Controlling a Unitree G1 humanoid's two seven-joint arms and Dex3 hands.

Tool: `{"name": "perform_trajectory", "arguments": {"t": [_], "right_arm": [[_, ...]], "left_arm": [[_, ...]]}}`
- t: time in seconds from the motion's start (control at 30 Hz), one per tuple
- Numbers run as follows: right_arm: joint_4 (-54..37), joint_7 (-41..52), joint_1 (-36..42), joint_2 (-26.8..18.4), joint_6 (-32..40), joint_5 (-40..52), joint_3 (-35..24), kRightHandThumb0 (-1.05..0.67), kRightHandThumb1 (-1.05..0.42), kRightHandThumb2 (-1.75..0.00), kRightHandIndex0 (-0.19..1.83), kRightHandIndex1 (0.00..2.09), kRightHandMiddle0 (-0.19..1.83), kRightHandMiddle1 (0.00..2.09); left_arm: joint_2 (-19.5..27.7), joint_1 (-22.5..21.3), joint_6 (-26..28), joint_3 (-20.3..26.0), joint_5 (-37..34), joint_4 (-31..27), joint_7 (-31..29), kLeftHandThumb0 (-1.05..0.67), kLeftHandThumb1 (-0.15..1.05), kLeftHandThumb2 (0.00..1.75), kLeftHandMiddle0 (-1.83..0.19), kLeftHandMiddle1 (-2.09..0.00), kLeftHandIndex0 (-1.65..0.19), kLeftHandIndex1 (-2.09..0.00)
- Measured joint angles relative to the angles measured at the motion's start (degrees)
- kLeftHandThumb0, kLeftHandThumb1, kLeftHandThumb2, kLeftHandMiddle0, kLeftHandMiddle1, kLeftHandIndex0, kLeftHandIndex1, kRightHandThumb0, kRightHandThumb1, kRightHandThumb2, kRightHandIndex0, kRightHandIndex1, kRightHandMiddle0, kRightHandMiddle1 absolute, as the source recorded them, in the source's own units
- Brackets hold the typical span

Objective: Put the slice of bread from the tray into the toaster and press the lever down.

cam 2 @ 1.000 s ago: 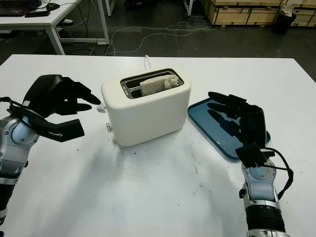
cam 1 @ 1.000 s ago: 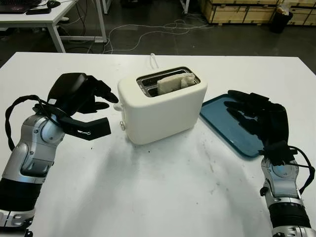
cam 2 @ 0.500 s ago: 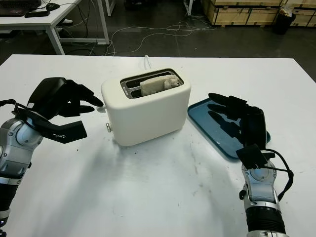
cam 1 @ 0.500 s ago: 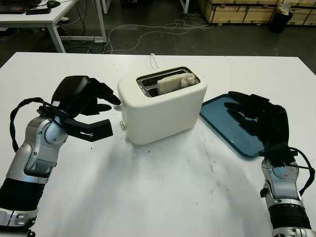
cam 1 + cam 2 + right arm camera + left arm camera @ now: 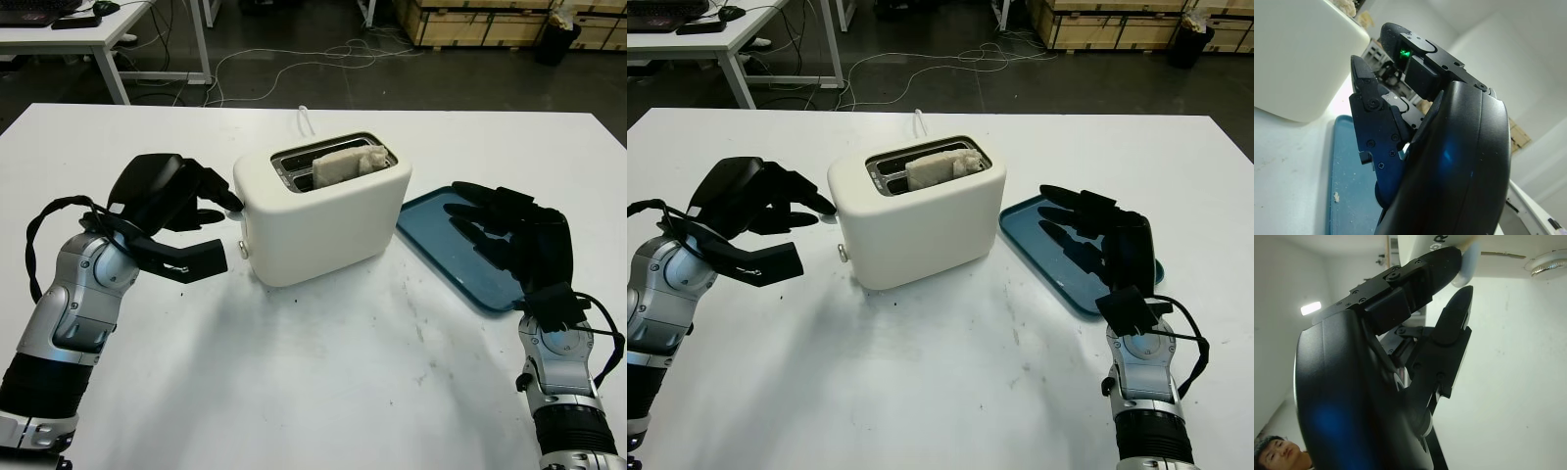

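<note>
The slice of bread stands in a slot of the cream toaster, its top poking out. Beside it the blue tray lies bare under the right hand, which is open and holds nothing. The left hand touches the toaster's lever with a fingertip, gripping nothing. Both containers sit on a white tabletop; cables trail across the dark floor behind.

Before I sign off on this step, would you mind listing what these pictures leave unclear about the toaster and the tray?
- Lever on the cream rounded toaster: in the head views the black left hand covers part of its end, though it is visibly still up.
- Bread slice: its lower part is hidden inside the slot.
- Teal plastic tray: the open right hand above it hides its far side.
</note>
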Motion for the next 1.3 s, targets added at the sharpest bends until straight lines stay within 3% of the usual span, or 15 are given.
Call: {"name": "perform_trajectory", "arguments": {"t": [0.33, 0.9, 1.1, 1.2, 1.3], "right_arm": [[0.0, -0.03, 0.3, 0.01, -0.03, 0.03, 0.0, -0.24, -0.9, 0.0, 1.11, 0.01, 0.97, 0.0], [0.0, 0.21, 0.45, 0.03, -0.14, 0.15, -0.01, -0.25, -0.91, 0.0, 1.13, 0.01, 0.97, 0.0], [0.18, 0.81, 0.48, 0.02, -0.9, 0.55, -0.28, -0.26, -0.91, 0.0, 1.14, 0.01, 0.97, 0.0], [0.67, 0.85, 0.5, 0.01, -1.81, 0.56, -0.47, -0.28, -0.91, 0.0, 1.14, 0.02, 0.97, 0.0], [0.98, 0.87, 0.57, 0.01, -1.85, 0.56, -0.54, -0.29, -0.92, 0.0, 1.14, 0.01, 0.97, 0.0]], "left_arm": [[-0.44, 0.03, -0.62, -0.09, -0.24, 1.36, 0.84, -0.1, 0.75, 0.0, -0.95, -1.24, -1.35, -0.01], [-1.45, 0.3, 0.07, -0.07, -0.48, 1.77, 1.12, -0.08, 0.77, 0.0, -0.94, -1.22, -1.32, 0.0], [-5.51, 1.58, 2.14, -0.03, -1.52, 4.22, 4.09, -0.01, 0.81, 0.02, -0.87, -1.22, -1.28, 0.0], [-10.51, 2.89, 3.18, -0.49, -2.55, 8.41, 8.64, -0.04, 0.87, 0.02, -0.8, -1.31, -1.23, 0.0], [-15.28, 3.25, 4.96, -1.29, -2.5, 13.77, 15.21, -0.11, 0.91, 0.05, -0.81, -1.19, -1.18, 0.0]]}}
